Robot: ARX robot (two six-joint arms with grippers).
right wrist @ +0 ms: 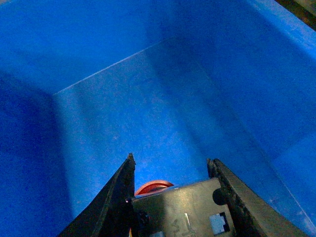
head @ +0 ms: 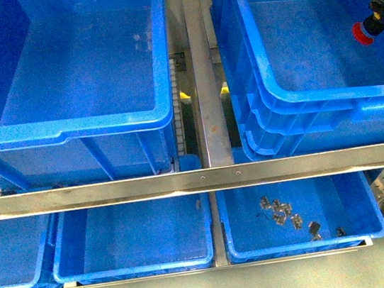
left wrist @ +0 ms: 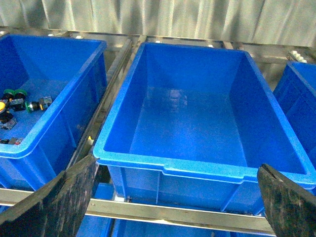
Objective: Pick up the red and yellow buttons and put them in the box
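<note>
**A:** Front view first: where is the right gripper (head: 379,16)?

**B:** At two o'clock, inside the box (head: 329,99), the one with doubled rims. Its jaws are closed on a red button (head: 362,32), gripping the dark body. The red cap points toward eight o'clock.

**A:** Does the button touch the box floor?

**B:** Cannot tell. The right wrist view shows the fingers (right wrist: 118,197) against each side of the grey body, with the cap peeking out ahead and bare blue floor beyond.

**A:** And the left gripper (left wrist: 177,165)?

**B:** It shows only in its own wrist view. The fingers are spread wide with nothing between them, and it hovers before an empty crate (left wrist: 163,69).

**A:** Any other buttons?

**B:** The side crate (left wrist: 59,123) next to the empty one holds green switches (left wrist: 15,94) and a yellow button (left wrist: 2,105), cut off by the picture's edge.

**A:** Anything else in the front view?

**B:** A rail (head: 113,191) runs from nine to three o'clock. Below it, at five o'clock, a lower crate (head: 374,215) holds small metal parts (head: 284,213).
</note>
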